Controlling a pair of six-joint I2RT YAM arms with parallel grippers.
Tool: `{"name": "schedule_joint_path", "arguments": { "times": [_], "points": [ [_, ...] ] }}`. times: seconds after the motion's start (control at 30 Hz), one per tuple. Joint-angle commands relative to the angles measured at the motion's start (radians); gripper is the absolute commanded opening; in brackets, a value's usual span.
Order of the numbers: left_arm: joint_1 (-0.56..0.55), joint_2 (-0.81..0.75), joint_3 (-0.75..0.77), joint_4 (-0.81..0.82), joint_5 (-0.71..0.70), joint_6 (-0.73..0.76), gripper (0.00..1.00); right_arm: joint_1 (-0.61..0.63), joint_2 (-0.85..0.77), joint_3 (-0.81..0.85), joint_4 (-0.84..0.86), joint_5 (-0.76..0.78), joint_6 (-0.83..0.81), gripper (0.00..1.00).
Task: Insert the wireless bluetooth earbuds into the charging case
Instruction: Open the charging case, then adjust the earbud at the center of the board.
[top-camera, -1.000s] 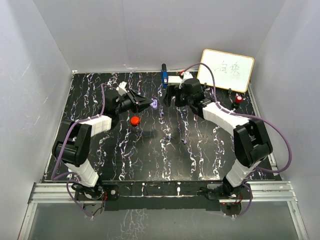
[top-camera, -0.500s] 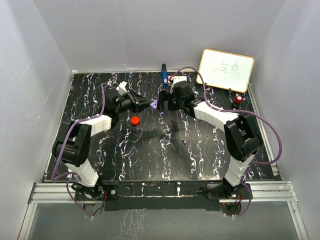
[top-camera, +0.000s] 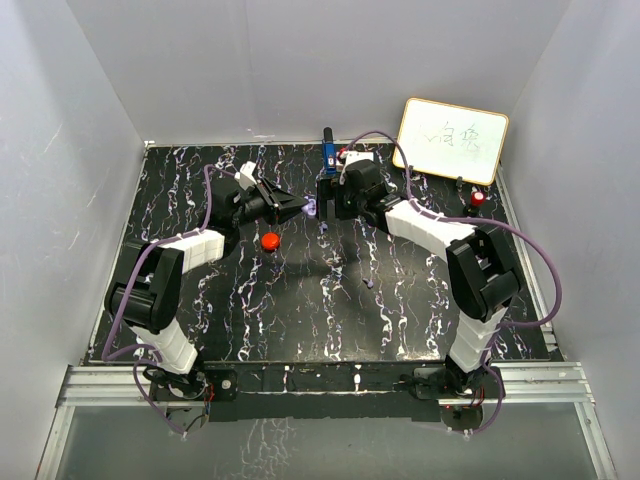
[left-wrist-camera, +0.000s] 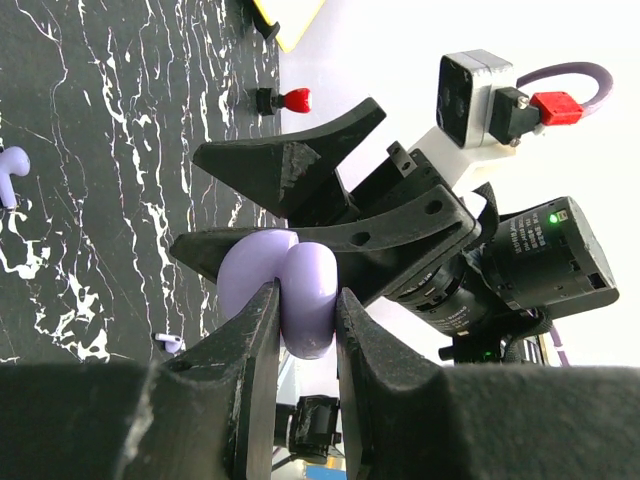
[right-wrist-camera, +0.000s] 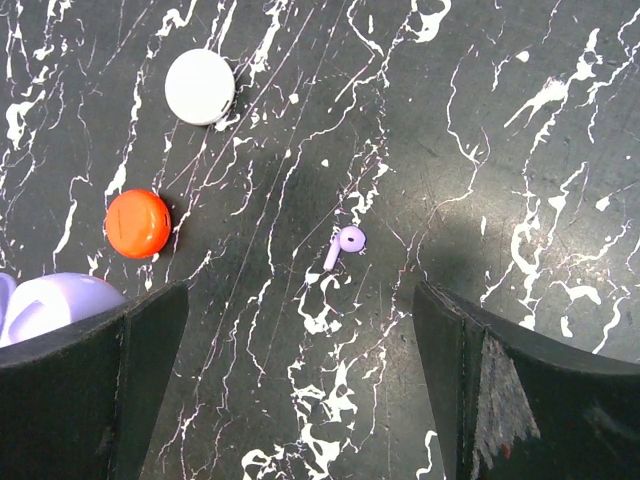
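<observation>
My left gripper (left-wrist-camera: 305, 300) is shut on the purple charging case (left-wrist-camera: 290, 285), held above the table; in the top view the case (top-camera: 311, 209) is at the gripper's tip (top-camera: 300, 208). My right gripper (top-camera: 325, 195) is open, close against the case. In the right wrist view its jaws (right-wrist-camera: 300, 300) are wide apart with nothing between them, and the case (right-wrist-camera: 50, 305) shows beside the left finger. Two purple earbuds lie on the table below; the top view shows them as small earbuds (top-camera: 369, 284) on the table.
An orange puck (right-wrist-camera: 137, 222) and a white puck (right-wrist-camera: 200, 87) lie on the black marbled table (top-camera: 300, 320). A whiteboard (top-camera: 452, 139) leans at the back right with a red-capped object (top-camera: 478, 199) by it. A blue object (top-camera: 328, 150) stands at the back edge.
My right arm has swung left, bringing its open gripper up to the case. The left gripper has kept its hold and barely shifted.
</observation>
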Motion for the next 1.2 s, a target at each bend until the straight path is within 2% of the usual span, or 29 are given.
{"name": "schedule_joint_path", "arguments": {
  "times": [0.0,0.27,0.43,0.6,0.93,1.17],
  "points": [
    [-0.026,-0.022,0.039,0.027,0.025,-0.005,0.03,0.03,0.013,0.06,0.052,-0.021,0.017,0.94],
    [-0.034,-0.015,0.036,0.049,0.024,-0.017,0.09,0.035,0.022,0.068,0.061,-0.027,0.027,0.94],
    [-0.035,-0.029,0.029,0.035,0.021,-0.013,0.02,0.035,0.019,0.064,0.046,0.016,0.032,0.94],
    [-0.032,-0.043,0.03,0.014,0.017,-0.001,0.0,0.021,-0.008,0.025,0.032,0.058,0.037,0.96],
    [-0.015,-0.063,0.027,-0.027,0.022,0.021,0.0,-0.031,-0.146,-0.097,0.015,0.099,0.009,0.97],
    [0.006,-0.089,0.021,-0.07,0.027,0.043,0.0,-0.031,-0.12,-0.098,-0.011,0.07,-0.04,0.93]
  ]
}}
